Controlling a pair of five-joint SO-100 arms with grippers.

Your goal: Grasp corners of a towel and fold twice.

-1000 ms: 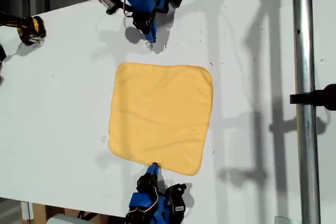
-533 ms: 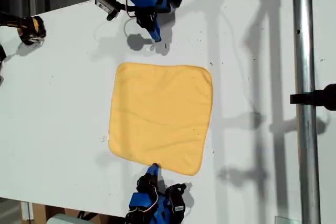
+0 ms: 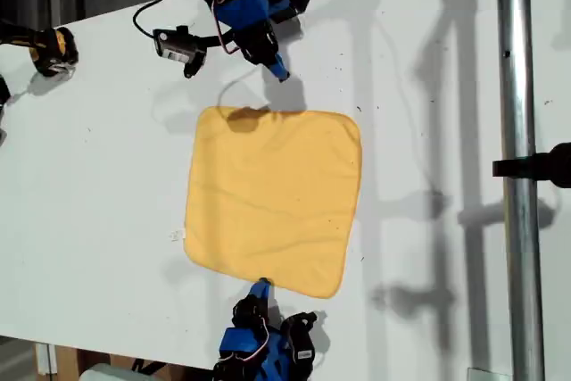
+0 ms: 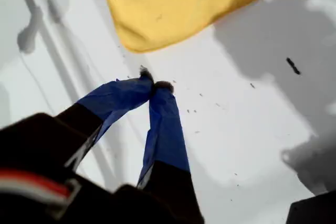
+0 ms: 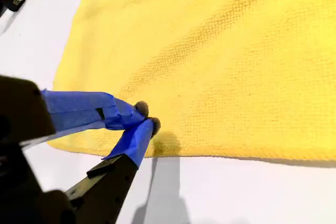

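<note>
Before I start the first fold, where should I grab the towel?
Take the towel by a rounded corner, pincer coming in low from the bare table outside it. The cloth lies flat, so only its thin hemmed edge offers a lip.

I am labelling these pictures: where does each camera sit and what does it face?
Exterior view: overhead, facing down on the white table, the yellow-orange square cloth towel, my first gripper and my second gripper.
First wrist view: on my first gripper, facing a towel corner.
Second wrist view: on my second gripper, at the towel's edge.
All share the towel.
</note>
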